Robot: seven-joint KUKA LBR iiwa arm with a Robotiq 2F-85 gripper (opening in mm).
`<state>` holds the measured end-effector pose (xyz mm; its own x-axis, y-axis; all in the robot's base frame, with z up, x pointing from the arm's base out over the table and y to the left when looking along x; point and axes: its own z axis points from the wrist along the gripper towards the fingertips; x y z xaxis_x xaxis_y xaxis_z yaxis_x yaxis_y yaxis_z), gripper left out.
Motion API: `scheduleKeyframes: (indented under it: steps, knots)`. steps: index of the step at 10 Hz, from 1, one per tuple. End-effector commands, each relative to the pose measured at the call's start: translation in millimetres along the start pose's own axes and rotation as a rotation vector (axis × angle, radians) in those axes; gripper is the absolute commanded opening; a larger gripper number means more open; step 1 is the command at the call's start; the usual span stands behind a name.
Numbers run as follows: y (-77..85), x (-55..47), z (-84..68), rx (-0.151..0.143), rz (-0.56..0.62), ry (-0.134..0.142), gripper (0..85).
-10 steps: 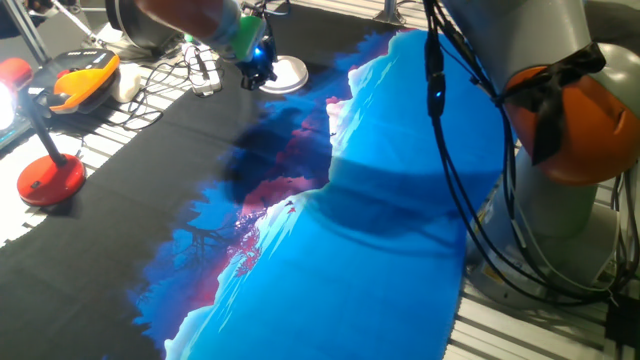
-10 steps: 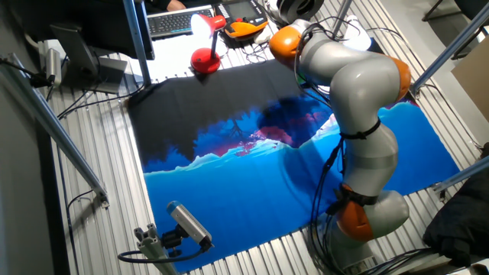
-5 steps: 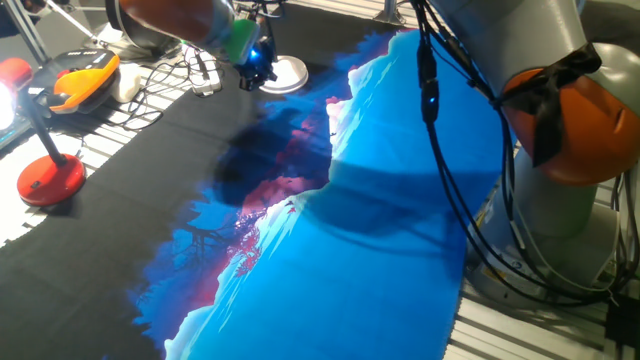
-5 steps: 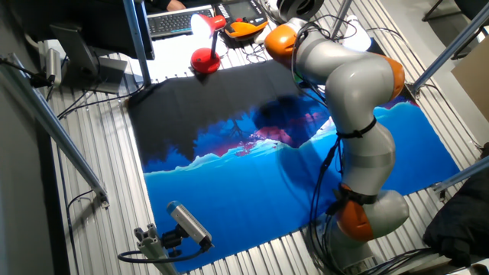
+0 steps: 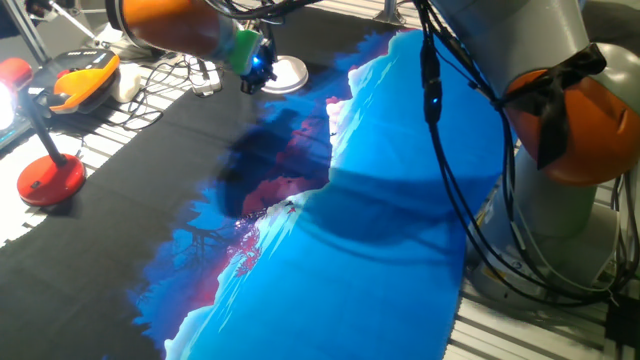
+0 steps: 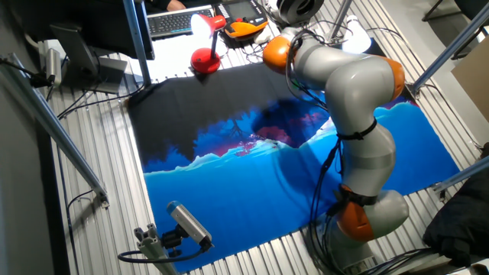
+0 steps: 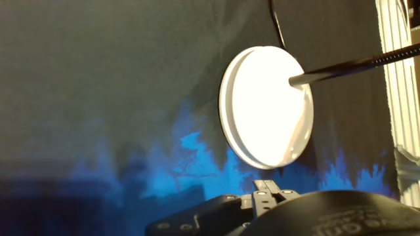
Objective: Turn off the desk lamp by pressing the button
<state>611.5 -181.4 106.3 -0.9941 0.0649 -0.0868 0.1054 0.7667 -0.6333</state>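
Observation:
The desk lamp's flat, glossy white disc base (image 5: 287, 72) sits at the far edge of the dark cloth. The hand view shows the desk lamp base (image 7: 266, 108) large and bright, with its thin black arm (image 7: 354, 64) running off to the right. I can make out no button on it. My gripper (image 5: 254, 68), with a green band and a blue light, hangs just left of the disc, close above the cloth. Only the fingers' bases (image 7: 266, 195) show at the bottom of the hand view, so their gap is hidden. In the other fixed view the arm (image 6: 336, 69) covers the lamp.
A red-based lamp with a black arm (image 5: 48, 178) stands lit at the left edge, and the red-based lamp (image 6: 205, 59) also shows in the other fixed view. An orange tool (image 5: 82, 80), black cables (image 5: 195, 72) and a keyboard (image 6: 172, 23) lie behind the cloth. Black cables (image 5: 450, 190) hang beside the arm.
The arm has swung a little, bringing its orange joint further into the fixed view. The gripper has stayed beside the white disc, shifting only slightly.

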Motion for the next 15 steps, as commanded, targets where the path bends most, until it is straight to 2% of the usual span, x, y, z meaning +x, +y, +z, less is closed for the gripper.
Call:
scheduleKeyframes:
  steps: [1,2,4,8,12,15]
  knots:
    - [-1.2,-1.1,8.7,0.001,0.003,-0.011,0.0]
    - [-2.0,-2.7,14.5,0.007,-0.001,-0.015,0.0]
    - [-5.5,-3.8,20.0,0.048,-0.012,-0.025,0.0]
    - [-21.1,-10.8,41.0,0.02,-0.029,-0.048,0.0]
    - [-25.0,-10.7,59.4,0.034,-0.022,-0.067,0.0]
    - [-33.4,-16.3,67.6,0.02,-0.039,-0.076,0.0]
